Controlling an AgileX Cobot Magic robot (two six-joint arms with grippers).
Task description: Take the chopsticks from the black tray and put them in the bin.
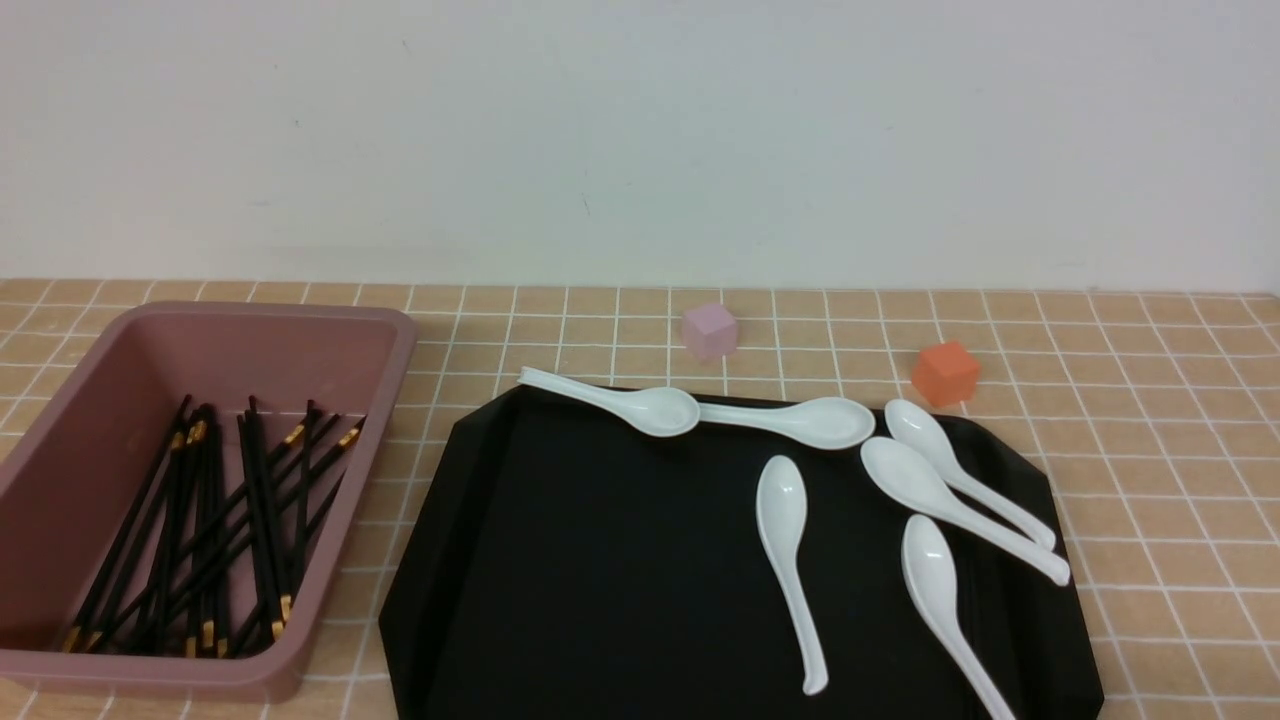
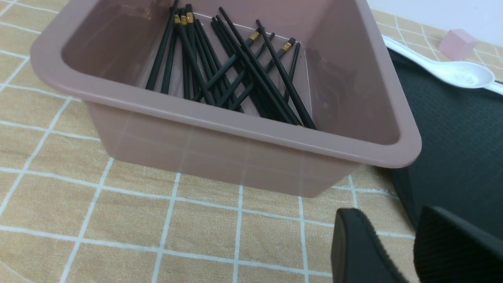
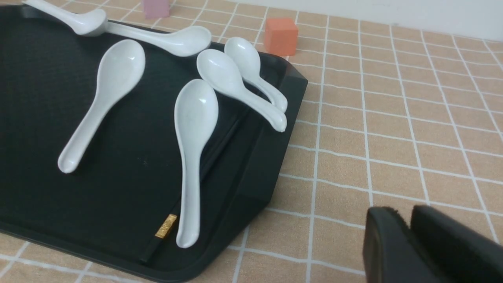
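Note:
Several black chopsticks [image 1: 215,520] with gold bands lie in the pink bin [image 1: 380,340] at the left; the left wrist view shows the same chopsticks [image 2: 235,67] inside the bin [image 2: 251,122]. On the black tray [image 1: 600,560], the right wrist view shows one more chopstick [image 3: 166,226] lying along the tray's [image 3: 39,98] right rim, partly under a white spoon [image 3: 194,118]. My left gripper [image 2: 393,220] hovers open and empty over the tablecloth between bin and tray [image 2: 452,137]. My right gripper [image 3: 406,214] is shut and empty over the cloth, right of the tray. Neither gripper shows in the front view.
Several white ceramic spoons [image 1: 785,520] lie on the tray's far and right parts, one [image 1: 610,400] overhanging its far rim. A pink cube [image 1: 710,330] and an orange cube [image 1: 945,372] stand behind the tray on the checked cloth. A wall closes the back.

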